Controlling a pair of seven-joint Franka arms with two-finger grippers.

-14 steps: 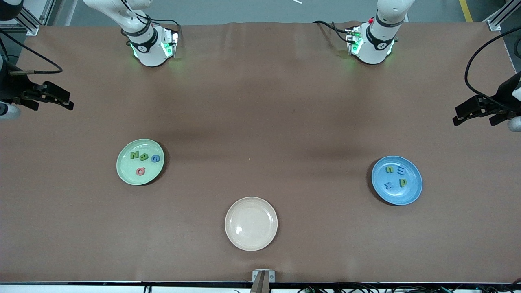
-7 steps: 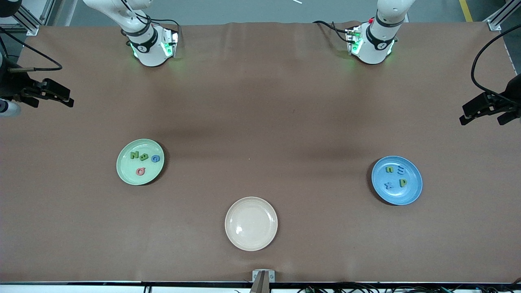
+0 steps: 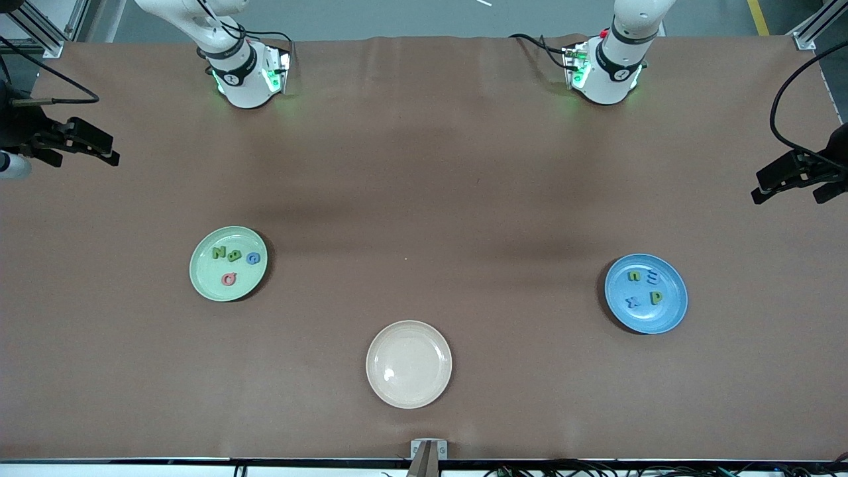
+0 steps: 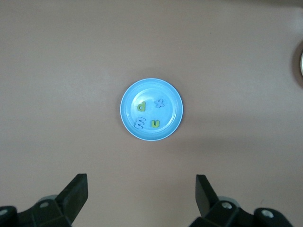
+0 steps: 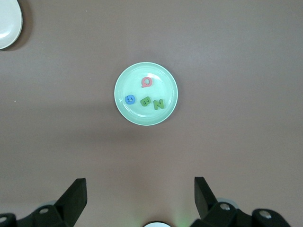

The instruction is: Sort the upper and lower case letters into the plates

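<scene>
On mint plate (image 3: 199,273): N (image 3: 218,252) upright.

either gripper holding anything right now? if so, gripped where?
Nothing is held. The left gripper and right gripper are both open and empty, up at the table's ends. All toy letters lie in the pale mint green plate and blue plate.

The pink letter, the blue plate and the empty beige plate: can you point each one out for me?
pink letter (image 3: 229,279), front view, on the middle of its ring.
blue plate (image 3: 670,315), front view, on bare floor near its rim.
beige plate (image 3: 409,364), front view, on its bare middle.
</scene>
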